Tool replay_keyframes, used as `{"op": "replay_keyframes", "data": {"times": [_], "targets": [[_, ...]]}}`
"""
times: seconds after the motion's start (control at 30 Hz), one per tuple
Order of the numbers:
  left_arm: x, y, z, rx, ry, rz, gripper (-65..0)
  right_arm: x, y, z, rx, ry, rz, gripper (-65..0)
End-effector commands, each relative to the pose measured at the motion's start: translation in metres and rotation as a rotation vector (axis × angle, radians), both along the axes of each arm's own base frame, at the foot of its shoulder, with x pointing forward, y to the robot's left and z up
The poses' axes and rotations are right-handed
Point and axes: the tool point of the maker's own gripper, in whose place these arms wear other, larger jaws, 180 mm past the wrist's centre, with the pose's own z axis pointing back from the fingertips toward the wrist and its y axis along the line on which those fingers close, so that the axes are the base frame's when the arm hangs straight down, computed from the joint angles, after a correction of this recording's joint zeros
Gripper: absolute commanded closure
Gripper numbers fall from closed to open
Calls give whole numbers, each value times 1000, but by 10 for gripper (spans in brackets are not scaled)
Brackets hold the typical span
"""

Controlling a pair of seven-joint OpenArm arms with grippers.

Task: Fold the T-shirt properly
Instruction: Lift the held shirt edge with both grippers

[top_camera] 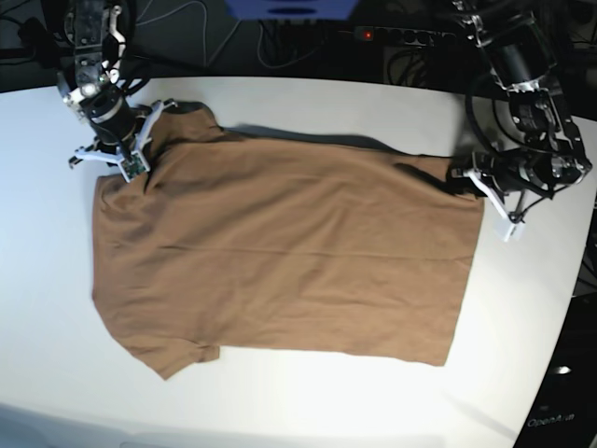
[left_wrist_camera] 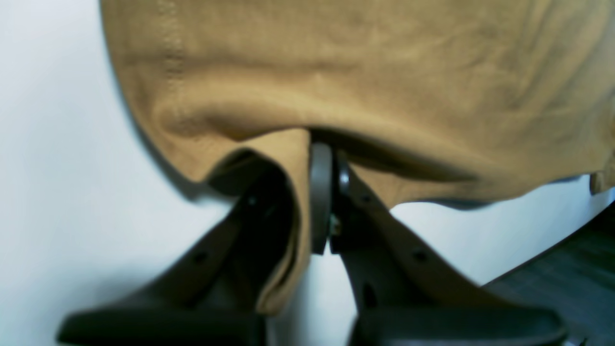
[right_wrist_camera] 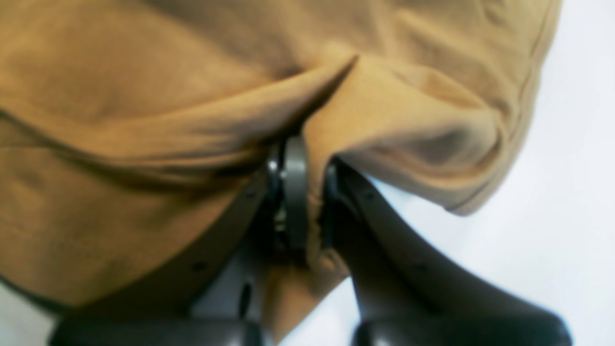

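On the left of the base view, the right gripper point(top_camera: 131, 149) is seen clamped on the shoulder end of the shirt point(top_camera: 289, 252), near the collar and the far sleeve; in the right wrist view a bunched fold of cloth is pinched tight between the fingers point(right_wrist_camera: 295, 192), which are closed together on it. The shirt is spread flat across the middle of the white table point(top_camera: 308, 401), tan side up, lying sideways with its collar end toward the left and its hem toward the right; the near sleeve is seen at the lower left. On the right of the base view, the left gripper point(top_camera: 466, 175) is set at the far hem corner, and in the left wrist view the hem edge is held between fingers point(left_wrist_camera: 321, 192) that are shut on the cloth. The step in hand is judged to be a first lengthwise fold, with the far long edge held and lifted at both ends. For the next move, both held ends would need to be carried together toward the near edge at an even pace, so that the cloth is kept taut and laid down without wrinkles.
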Motion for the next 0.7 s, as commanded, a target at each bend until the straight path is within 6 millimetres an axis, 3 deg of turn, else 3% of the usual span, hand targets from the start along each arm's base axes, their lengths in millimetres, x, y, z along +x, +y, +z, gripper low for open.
{"op": "replay_keyframes", "data": {"times": [0.0,0.17,0.43,0.67], "targets": [[16,5,14,3,-54,8,-28,10,0,16,-6,-60,14,-1],[24,4,18,-1,-70,9,-28,16,1,23,-23,-82,21,-1],[29,3,21,-6,-81,10,-28,24,-27,32,-52,-111,-43,-1],[40,4,30,-4,-111,10,-28,33,-28,39,-56,-134,-44,-1]]}}
